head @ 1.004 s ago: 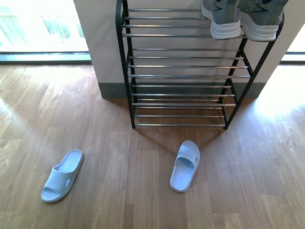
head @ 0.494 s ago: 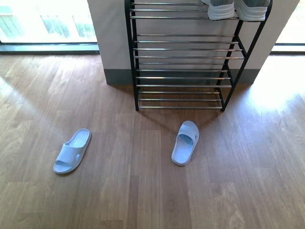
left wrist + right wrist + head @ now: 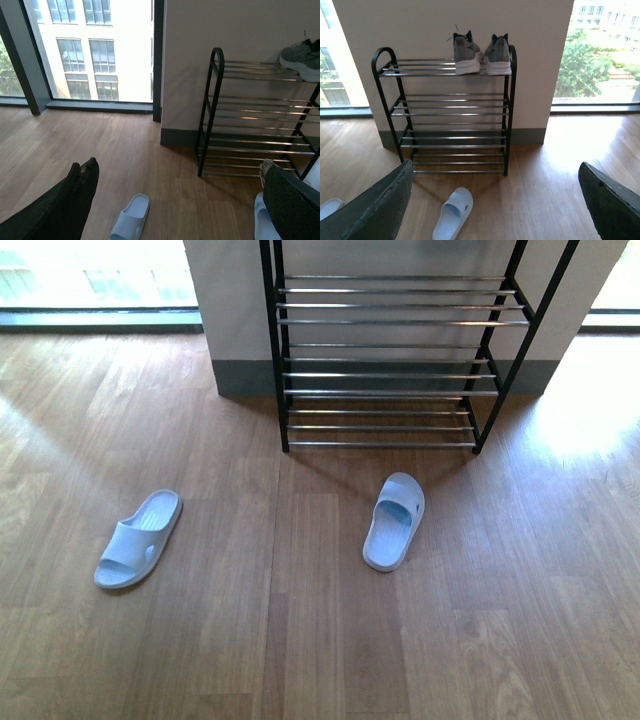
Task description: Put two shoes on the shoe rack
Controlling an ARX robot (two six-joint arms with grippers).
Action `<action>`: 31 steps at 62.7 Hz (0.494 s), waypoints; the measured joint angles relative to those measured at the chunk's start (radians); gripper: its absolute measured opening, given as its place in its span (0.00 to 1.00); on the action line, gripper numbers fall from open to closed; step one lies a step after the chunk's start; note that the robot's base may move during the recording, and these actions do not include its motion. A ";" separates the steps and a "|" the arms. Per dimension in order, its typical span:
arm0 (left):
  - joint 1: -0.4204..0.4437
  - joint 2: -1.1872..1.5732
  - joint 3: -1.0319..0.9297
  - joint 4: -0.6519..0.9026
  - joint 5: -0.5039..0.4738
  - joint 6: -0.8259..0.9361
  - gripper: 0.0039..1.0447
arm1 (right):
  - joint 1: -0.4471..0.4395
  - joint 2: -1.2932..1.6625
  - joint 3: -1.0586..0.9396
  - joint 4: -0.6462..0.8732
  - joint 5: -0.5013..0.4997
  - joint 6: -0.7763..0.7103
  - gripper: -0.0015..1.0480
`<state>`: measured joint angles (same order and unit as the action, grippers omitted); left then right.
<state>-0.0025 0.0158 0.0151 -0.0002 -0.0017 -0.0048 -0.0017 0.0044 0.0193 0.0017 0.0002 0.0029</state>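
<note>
Two grey sneakers (image 3: 466,52) (image 3: 498,52) stand side by side on the right end of the top tier of the black shoe rack (image 3: 450,114); one of them (image 3: 300,55) shows in the left wrist view. The front view holds only the lower tiers of the rack (image 3: 385,375). On the floor lie two pale blue slides: one (image 3: 394,521) just in front of the rack, the other (image 3: 138,538) well off to the left. My left gripper (image 3: 180,200) and right gripper (image 3: 495,200) are both open, empty, and high above the floor. Neither arm appears in the front view.
The rack stands against a pale wall column (image 3: 230,300) with a dark skirting. Tall windows (image 3: 100,50) (image 3: 600,55) flank the column. The floor (image 3: 300,640) is brown wood planks.
The front view has shifted: the rack and slides sit higher in the picture, and the sneakers on the top tier have passed out of it. The slides lie as before.
</note>
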 joint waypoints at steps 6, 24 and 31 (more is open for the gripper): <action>0.000 0.000 0.000 0.000 0.000 0.000 0.91 | 0.000 0.000 0.000 0.000 0.000 0.000 0.91; 0.000 0.000 0.000 0.000 0.000 0.000 0.91 | 0.000 0.000 0.000 0.000 0.000 0.000 0.91; 0.000 0.000 0.000 0.000 0.000 0.001 0.91 | 0.000 0.000 0.000 0.000 0.000 0.000 0.91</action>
<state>-0.0025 0.0158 0.0151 -0.0002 -0.0013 -0.0040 -0.0017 0.0044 0.0193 0.0013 0.0002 0.0032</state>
